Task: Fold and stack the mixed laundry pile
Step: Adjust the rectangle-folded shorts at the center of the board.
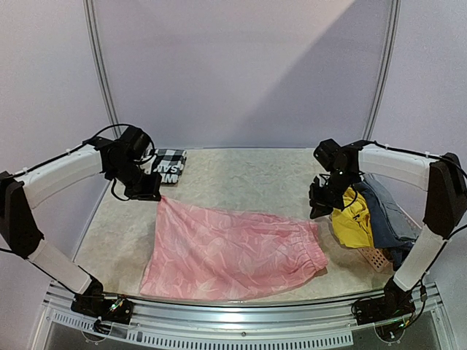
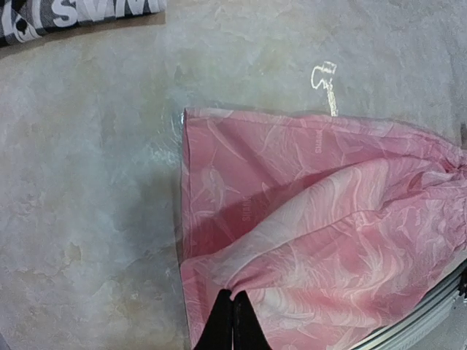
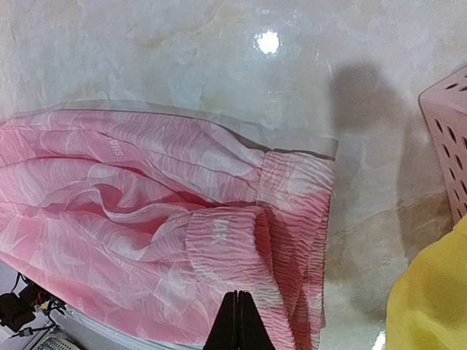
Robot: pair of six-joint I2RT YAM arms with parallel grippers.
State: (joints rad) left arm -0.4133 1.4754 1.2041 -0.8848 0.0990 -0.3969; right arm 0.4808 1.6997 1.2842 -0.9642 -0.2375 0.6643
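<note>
Pink garment [image 1: 233, 251] spread flat across the middle of the table [image 1: 241, 171], waistband end to the right, near edge along the front rail. Checked shirt [image 1: 169, 166] lies folded at the far left. The yellow garment [image 1: 352, 219] and blue-grey garment [image 1: 384, 208] are heaped together at the right edge, over the salmon basket [image 1: 376, 257]. The overhead view alone shows all four pieces at once. It also puts the left gripper [image 1: 149, 194] at the pink garment's far left corner and the right gripper [image 1: 319, 209] at its far right corner, but the jaws are too small to read there. The left wrist view settles it: fingers [image 2: 222, 324] are pressed together with a ridge of pink cloth drawn up into the tips, so they are pinching the corner. White lettering on the shirt shows at that view's top edge (overhead it is barely legible). In the right wrist view the jaws are likewise closed, tips at the curled-over elastic waistband, which lies on the table below them. The basket's perforated wall and a yellow fold show here too, at right.
</note>
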